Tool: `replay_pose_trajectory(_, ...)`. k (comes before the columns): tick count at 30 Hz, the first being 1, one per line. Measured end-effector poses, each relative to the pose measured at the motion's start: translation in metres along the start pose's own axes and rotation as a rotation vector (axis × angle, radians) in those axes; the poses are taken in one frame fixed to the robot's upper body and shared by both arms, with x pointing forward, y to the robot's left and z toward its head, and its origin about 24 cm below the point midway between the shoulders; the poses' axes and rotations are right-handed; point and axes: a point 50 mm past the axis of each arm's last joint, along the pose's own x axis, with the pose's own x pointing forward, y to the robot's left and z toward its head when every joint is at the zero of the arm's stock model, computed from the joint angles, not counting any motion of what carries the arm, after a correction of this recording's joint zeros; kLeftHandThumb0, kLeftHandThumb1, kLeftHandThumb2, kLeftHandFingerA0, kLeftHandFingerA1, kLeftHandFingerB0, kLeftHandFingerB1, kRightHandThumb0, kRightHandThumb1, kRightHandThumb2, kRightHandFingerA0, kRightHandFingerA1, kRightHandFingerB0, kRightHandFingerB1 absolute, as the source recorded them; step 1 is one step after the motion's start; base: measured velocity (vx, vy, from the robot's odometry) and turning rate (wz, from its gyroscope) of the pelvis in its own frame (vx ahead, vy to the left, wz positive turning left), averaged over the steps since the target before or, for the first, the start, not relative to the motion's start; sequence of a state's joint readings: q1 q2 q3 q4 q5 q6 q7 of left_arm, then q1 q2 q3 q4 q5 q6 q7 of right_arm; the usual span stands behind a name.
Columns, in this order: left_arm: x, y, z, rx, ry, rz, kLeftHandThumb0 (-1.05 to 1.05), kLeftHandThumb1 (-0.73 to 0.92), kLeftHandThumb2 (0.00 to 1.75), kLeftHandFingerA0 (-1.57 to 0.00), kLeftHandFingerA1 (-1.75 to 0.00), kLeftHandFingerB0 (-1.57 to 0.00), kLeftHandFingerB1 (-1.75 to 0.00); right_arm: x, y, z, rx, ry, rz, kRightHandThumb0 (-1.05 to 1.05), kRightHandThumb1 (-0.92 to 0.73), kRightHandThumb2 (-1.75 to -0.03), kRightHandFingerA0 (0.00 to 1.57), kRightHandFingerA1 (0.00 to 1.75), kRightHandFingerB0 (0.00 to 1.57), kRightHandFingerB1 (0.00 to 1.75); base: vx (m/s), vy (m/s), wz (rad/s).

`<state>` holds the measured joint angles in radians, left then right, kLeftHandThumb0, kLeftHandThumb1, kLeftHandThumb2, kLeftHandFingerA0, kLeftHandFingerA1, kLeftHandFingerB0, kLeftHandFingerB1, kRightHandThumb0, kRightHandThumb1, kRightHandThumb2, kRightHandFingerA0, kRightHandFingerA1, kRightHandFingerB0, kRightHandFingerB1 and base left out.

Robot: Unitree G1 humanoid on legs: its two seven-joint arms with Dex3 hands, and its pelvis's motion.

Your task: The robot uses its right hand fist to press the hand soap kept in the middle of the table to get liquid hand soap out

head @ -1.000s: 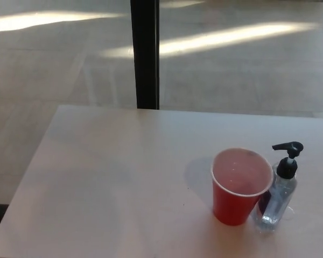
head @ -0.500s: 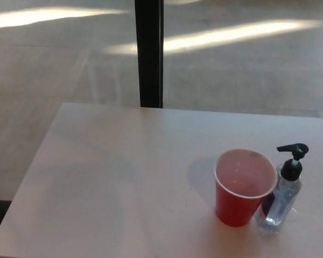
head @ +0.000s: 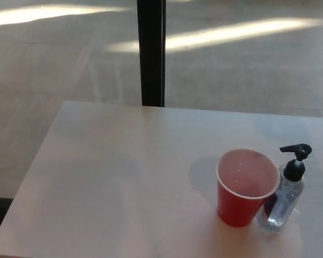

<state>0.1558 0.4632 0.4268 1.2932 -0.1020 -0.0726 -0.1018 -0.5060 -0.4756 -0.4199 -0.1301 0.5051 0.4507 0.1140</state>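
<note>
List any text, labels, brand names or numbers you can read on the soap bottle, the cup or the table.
None can be read.
Soap bottle: clear body with a dark patch low on its side, possibly a label, too blurred to read.
Red cup: no print showing.
Table: bare, no markings.

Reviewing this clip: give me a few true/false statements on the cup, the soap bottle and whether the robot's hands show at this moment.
1. The red cup stands upright on the table. True.
2. The soap bottle stands to the left of the cup in the picture. False: it stands on the cup's right, close beside it.
3. The bottle's black pump has its nozzle pointing to picture left, over the cup's side. True.
4. The robot's right hand is pressing the pump. False: neither hand is in view.
5. The cup lies tipped on its side. False: it is upright, its mouth open upward.
</note>
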Motion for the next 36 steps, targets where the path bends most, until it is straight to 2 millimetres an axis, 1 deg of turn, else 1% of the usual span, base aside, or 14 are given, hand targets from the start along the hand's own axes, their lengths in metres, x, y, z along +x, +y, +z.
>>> replay_pose_trajectory(5,0.0,0.0,0.001,-0.002,-0.002,-0.002,-0.57,0.72,0.61,-0.64,-0.64,-0.46,-0.47,-0.002,0.029,0.004,-0.01,0.017,0.119,-0.16,-0.53,-1.29,1.04,1.75,0.7,1.66,0.0,0.0,0.0)
replay_pose_trajectory(6,0.0,0.0,0.001,-0.002,-0.002,-0.003,-0.57,0.56,0.93,-0.6,-0.71,-0.43,-0.59,-0.002,0.033,0.003,-0.008,0.023,0.137,-0.13,-0.55,-1.27,1.0,1.75,0.7,1.64,0.0,0.0,0.0)
replay_pose_trajectory(7,0.0,0.0,0.001,-0.002,-0.002,-0.002,-0.57,0.72,0.61,-0.64,-0.64,-0.47,-0.48,-0.003,0.04,0.001,-0.004,0.036,0.164,-0.13,-0.55,-1.28,1.0,1.75,0.71,1.63,0.0,0.0,0.0)
replay_pose_trajectory(19,0.0,-0.001,0.0,-0.005,-0.001,-0.002,-0.58,0.72,0.62,-0.66,-0.65,-0.47,-0.49,-0.015,0.073,-0.035,0.027,0.24,0.307,-0.18,-0.56,-1.27,1.01,1.75,0.7,1.66,0.0,0.0,0.0)
replay_pose_trajectory(21,0.0,0.0,0.0,-0.007,0.0,-0.001,-0.58,0.72,0.62,-0.67,-0.65,-0.48,-0.48,-0.014,0.074,-0.037,0.034,0.252,0.31,-0.58,-0.28,-1.36,1.21,1.66,1.1,1.42,0.0,0.0,0.0)
replay_pose_trajectory(23,0.0,-0.001,0.001,-0.008,-0.001,-0.002,-0.58,0.72,0.62,-0.67,-0.65,-0.48,-0.48,-0.01,0.073,-0.047,0.055,0.285,0.304,-0.58,-0.28,-1.36,1.21,1.66,1.1,1.42,0.0,0.0,0.0)
replay_pose_trajectory(24,0.0,-0.001,0.001,-0.007,-0.001,-0.001,-0.59,0.56,0.93,-0.62,-0.71,-0.43,-0.59,-0.009,0.073,-0.053,0.065,0.309,0.304,-0.4,-0.35,-1.4,1.18,1.75,1.05,1.51,0.0,0.0,0.0)
replay_pose_trajectory(25,0.0,-0.001,0.001,-0.007,-0.002,-0.001,-0.59,0.56,0.93,-0.62,-0.71,-0.43,-0.59,-0.01,0.074,-0.056,0.069,0.32,0.305,-0.4,-0.35,-1.4,1.18,1.75,1.05,1.51,0.0,0.0,0.0)
replay_pose_trajectory(26,0.0,-0.001,0.0,-0.006,0.0,0.0,-0.57,0.71,0.62,-0.68,-0.68,-0.48,-0.49,-0.011,0.075,-0.058,0.075,0.325,0.31,-0.21,-0.43,-1.41,1.08,1.75,0.82,1.61,0.0,0.0,0.0)
replay_pose_trajectory(30,0.0,0.0,0.0,-0.011,-0.001,0.003,-0.59,0.72,0.62,-0.65,-0.64,-0.47,-0.48,-0.02,0.081,-0.056,0.076,0.312,0.332,-0.16,-0.49,-1.39,1.04,1.75,0.74,1.65,0.0,0.0,0.0)
replay_pose_trajectory(31,0.0,0.0,0.0,-0.011,-0.001,0.003,-0.6,0.56,0.94,-0.6,-0.7,-0.44,-0.59,-0.022,0.081,-0.056,0.076,0.312,0.336,-0.15,-0.5,-1.38,1.03,1.75,0.73,1.65,0.0,0.0,0.0)
replay_pose_trajectory(32,0.0,0.0,0.0,-0.011,-0.001,0.003,-0.6,0.56,0.94,-0.6,-0.7,-0.44,-0.59,-0.023,0.082,-0.056,0.077,0.315,0.337,-0.15,-0.5,-1.38,1.03,1.75,0.73,1.65,0.0,0.0,0.0)
replay_pose_trajectory(33,0.0,0.0,0.0,-0.011,-0.001,0.003,-0.59,0.72,0.62,-0.68,-0.62,-0.5,-0.48,-0.024,0.082,-0.057,0.077,0.318,0.339,-0.16,-0.52,-1.35,1.02,1.75,0.72,1.65,0.0,0.0,0.0)
replay_pose_trajectory(36,0.0,-0.001,0.0,-0.008,-0.001,0.004,-0.58,0.72,0.62,-0.66,-0.61,-0.47,-0.48,-0.027,0.083,-0.056,0.071,0.322,0.342,-0.15,-0.56,-1.3,1.03,1.75,0.69,1.67,0.0,0.0,0.0)
